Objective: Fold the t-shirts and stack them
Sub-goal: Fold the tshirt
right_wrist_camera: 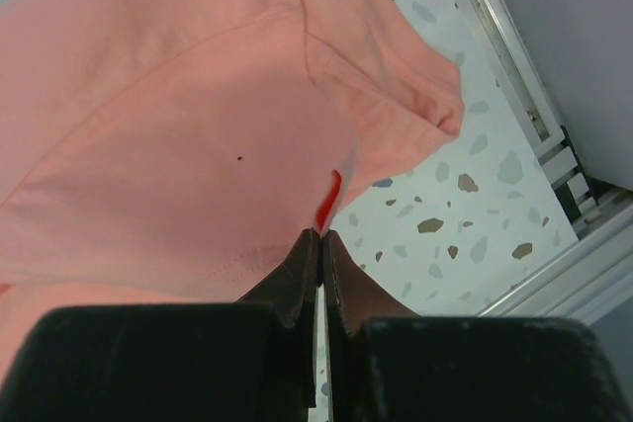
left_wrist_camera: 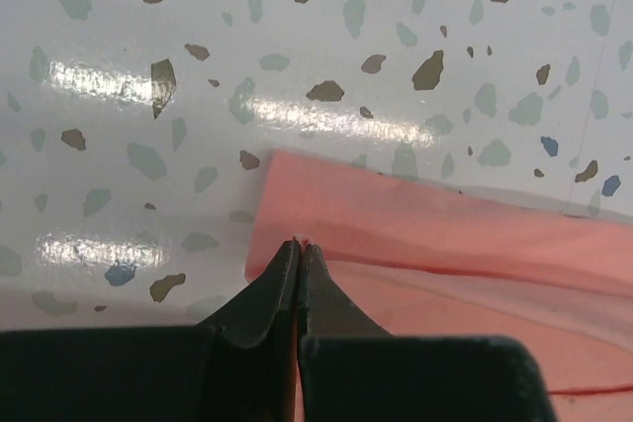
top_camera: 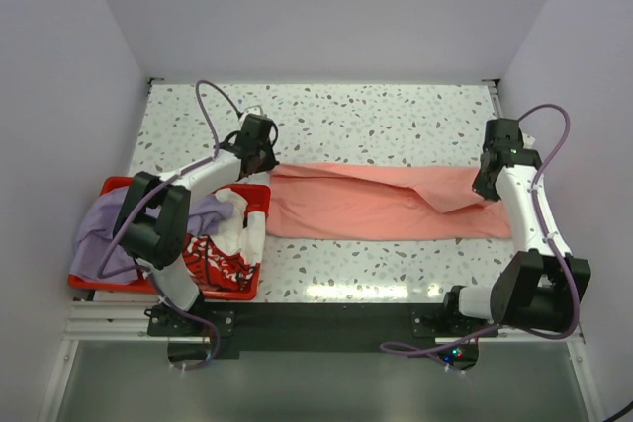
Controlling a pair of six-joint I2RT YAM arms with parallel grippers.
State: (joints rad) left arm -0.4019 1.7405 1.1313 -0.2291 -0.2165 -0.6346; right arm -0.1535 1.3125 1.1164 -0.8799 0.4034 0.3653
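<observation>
The salmon-pink t-shirt [top_camera: 376, 203] lies stretched left to right across the middle of the speckled table. My left gripper [top_camera: 263, 158] is shut on its far left corner; the left wrist view shows the jaws [left_wrist_camera: 299, 242] pinching the pink cloth [left_wrist_camera: 445, 244]. My right gripper [top_camera: 487, 185] is shut on the shirt's right end; the right wrist view shows the jaws [right_wrist_camera: 319, 234] pinching a hem of the pink cloth [right_wrist_camera: 178, 145], which hangs lifted. The lavender-purple t-shirt [top_camera: 109, 229] and the white t-shirt with red print [top_camera: 223, 249] lie crumpled in the crate.
A red plastic crate [top_camera: 109, 187] stands at the table's near left and holds the other shirts. White walls enclose the table on three sides. A metal rail [right_wrist_camera: 534, 116] runs along the right edge.
</observation>
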